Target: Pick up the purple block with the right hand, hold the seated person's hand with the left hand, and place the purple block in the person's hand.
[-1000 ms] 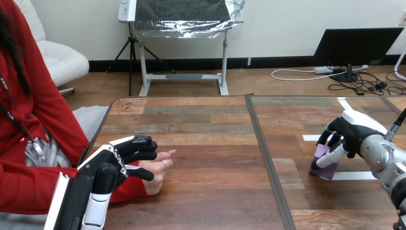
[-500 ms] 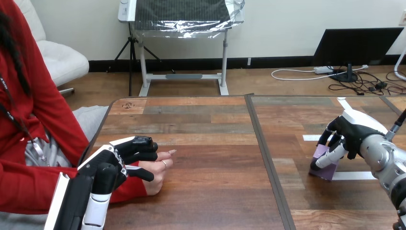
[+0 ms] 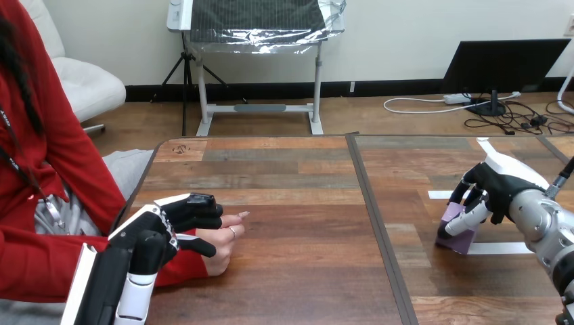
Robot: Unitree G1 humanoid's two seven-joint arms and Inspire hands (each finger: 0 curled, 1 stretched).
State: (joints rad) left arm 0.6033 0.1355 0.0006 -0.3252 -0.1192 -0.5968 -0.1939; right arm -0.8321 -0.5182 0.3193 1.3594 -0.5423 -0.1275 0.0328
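While the purple block [image 3: 457, 235] stands low at the tabletop [image 3: 298, 183], to the right of the dark seam [image 3: 376, 217], the right hand [image 3: 504, 186] has its fingers [image 3: 467, 219] curled around it; I cannot tell if the block touches the wood. Well to the left of the seam, the left hand [image 3: 159, 230] hovers half-open high above the table, not gripping the person's hand [image 3: 220, 249].
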